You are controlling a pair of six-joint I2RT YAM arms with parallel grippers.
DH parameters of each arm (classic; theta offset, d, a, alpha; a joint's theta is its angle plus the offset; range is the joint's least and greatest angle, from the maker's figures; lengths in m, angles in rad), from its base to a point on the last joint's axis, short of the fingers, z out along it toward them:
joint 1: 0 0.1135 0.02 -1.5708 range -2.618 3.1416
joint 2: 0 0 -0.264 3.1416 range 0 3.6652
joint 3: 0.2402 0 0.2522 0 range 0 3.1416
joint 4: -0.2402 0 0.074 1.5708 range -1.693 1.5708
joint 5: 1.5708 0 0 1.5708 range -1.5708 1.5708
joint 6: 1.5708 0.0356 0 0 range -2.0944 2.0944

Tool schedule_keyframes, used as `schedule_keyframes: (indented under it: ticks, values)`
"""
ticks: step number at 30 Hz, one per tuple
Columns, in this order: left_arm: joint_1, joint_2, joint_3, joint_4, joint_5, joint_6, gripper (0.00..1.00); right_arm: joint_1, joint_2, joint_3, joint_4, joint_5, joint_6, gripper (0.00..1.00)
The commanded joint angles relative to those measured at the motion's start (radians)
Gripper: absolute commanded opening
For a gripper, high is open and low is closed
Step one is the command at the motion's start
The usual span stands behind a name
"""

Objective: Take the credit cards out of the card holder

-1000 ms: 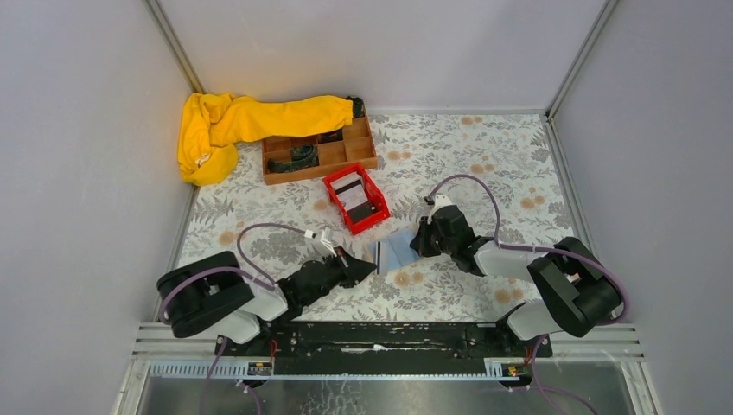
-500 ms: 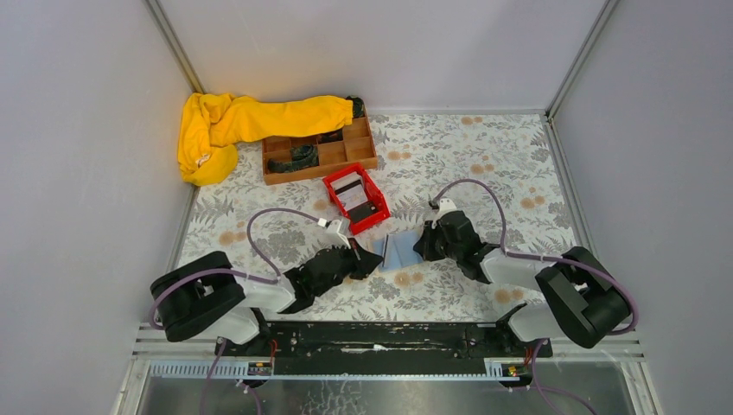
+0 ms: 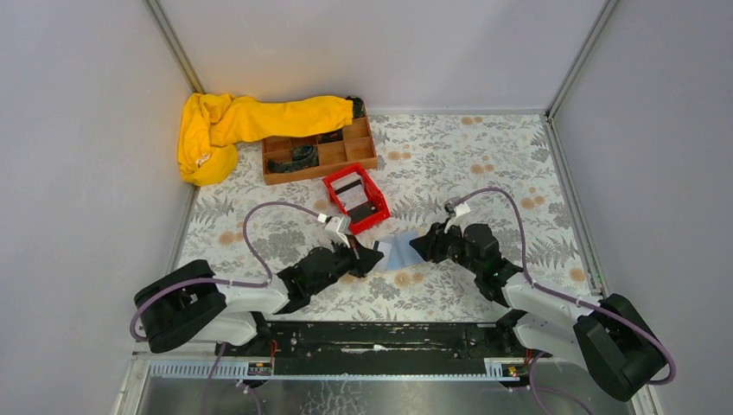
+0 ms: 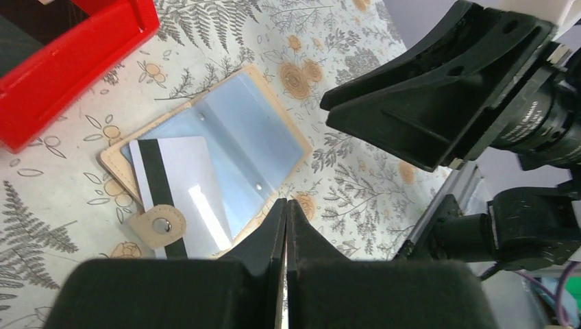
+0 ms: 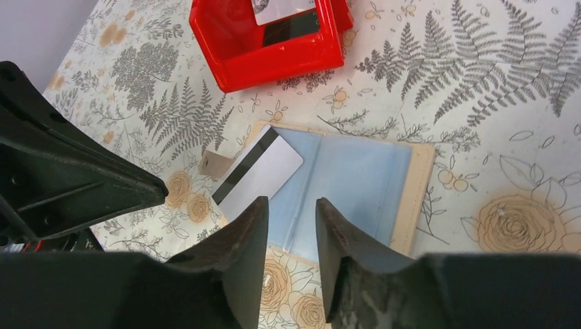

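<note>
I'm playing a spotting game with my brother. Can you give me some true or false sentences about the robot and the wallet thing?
1. The soft slate-blue card holder with a beige edge lies open. True.
2. A white credit card with a black stripe sticks out of one end of it. True.
3. The red plastic bin is empty. False: cards lie in it.
4. The left pincer is wide open. False: its fingers are pressed together.
5. The right pincer grips the white card. False: it is open, with nothing between its fingers.
6. The yellow cloth lies over a corner of the brown wooden tray. True.
</note>
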Motion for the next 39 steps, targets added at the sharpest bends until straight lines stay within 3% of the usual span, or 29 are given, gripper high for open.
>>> schedule_keyframes:
  ticks: [1,4,5,9,10,11,13,18,23,34,39]
  values:
    - [0.014,-0.023,0.068,-0.143,-0.023,0.104,0.00,-0.007,0.002,0.096,-0.077,0.009,-0.049,0.43]
    - [0.014,0.000,0.084,-0.185,-0.075,0.125,0.00,-0.006,0.057,0.152,-0.151,0.004,-0.082,0.47]
    - [0.015,0.008,0.087,-0.198,-0.100,0.122,0.06,-0.006,0.073,0.150,-0.133,-0.011,-0.078,0.47]
    - [0.017,0.025,0.120,-0.288,-0.168,0.102,0.60,-0.004,0.139,0.176,-0.147,-0.040,-0.067,0.50]
    - [0.016,0.029,0.124,-0.294,-0.163,0.096,0.73,-0.004,0.162,0.189,-0.160,-0.044,-0.066,0.44]
    - [0.017,0.035,0.126,-0.289,-0.156,0.092,0.78,-0.004,0.186,0.203,-0.169,-0.053,-0.067,0.31]
    - [0.017,0.046,0.127,-0.268,-0.128,0.079,0.79,-0.003,0.232,0.234,-0.187,-0.075,-0.066,0.03]
    - [0.016,0.068,0.108,-0.177,-0.060,0.023,0.55,0.005,0.295,0.281,-0.184,-0.124,-0.072,0.00]
    - [0.017,0.082,0.047,-0.100,-0.023,-0.043,0.53,0.023,0.359,0.341,-0.185,-0.160,-0.072,0.00]
    - [0.017,-0.047,-0.079,-0.122,-0.069,-0.075,0.76,0.083,0.534,0.420,-0.165,-0.188,-0.057,0.00]
    - [0.017,-0.017,-0.105,-0.054,-0.053,-0.076,0.89,0.083,0.562,0.406,-0.168,-0.175,-0.043,0.00]
